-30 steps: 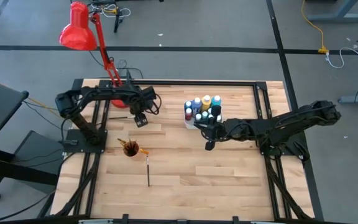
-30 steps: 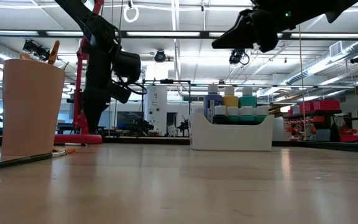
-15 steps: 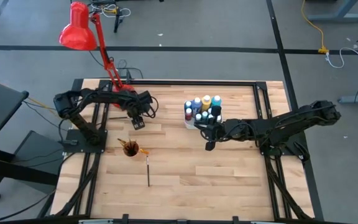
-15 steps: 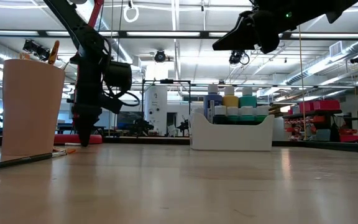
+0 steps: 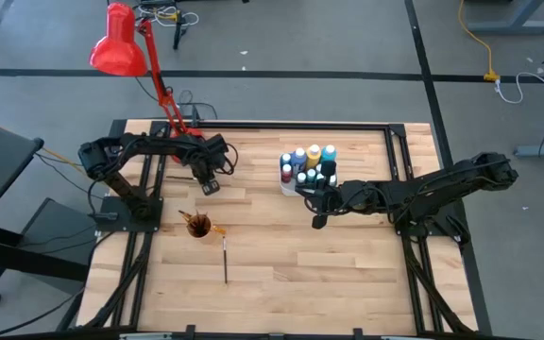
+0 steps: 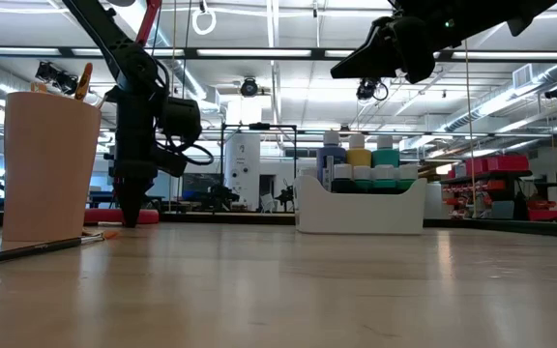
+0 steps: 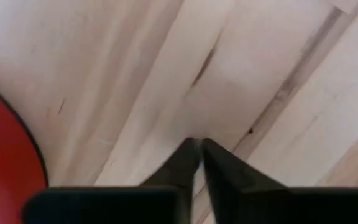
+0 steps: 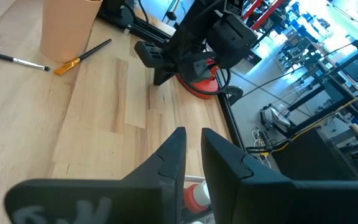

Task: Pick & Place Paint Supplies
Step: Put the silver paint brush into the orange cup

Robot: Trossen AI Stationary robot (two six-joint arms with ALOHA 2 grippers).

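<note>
Several small paint bottles (image 5: pixel 310 162) stand in a white tray (image 5: pixel 288 189) at the table's far middle; they also show in the low view (image 6: pixel 360 159). One thin brush (image 5: pixel 225 260) lies on the table near the orange cup (image 5: pixel 197 226), which holds more brushes. An orange-tipped brush (image 8: pixel 82 56) lies beside the cup. My left gripper (image 5: pixel 211 187) is closing, pointing down at bare wood (image 7: pixel 197 142) next to the red lamp base. My right gripper (image 5: pixel 317 221) is slightly open and empty, raised above the table just in front of the tray. My left gripper's closing fingertips (image 7: pixel 188 149) stand at the bare table top, pointing down from above. I cannot tell whether they touch the wood.
A red desk lamp (image 5: pixel 119 47) stands on its round base (image 7: pixel 5 155) at the table's far left, close to my left gripper. Black rails (image 5: pixel 291 125) frame the table. Open wood lies across the near half of the table.
My left gripper has gone down toward the table and a little toward its left edge, tipping until its fingers point straight down beside the lamp base.
</note>
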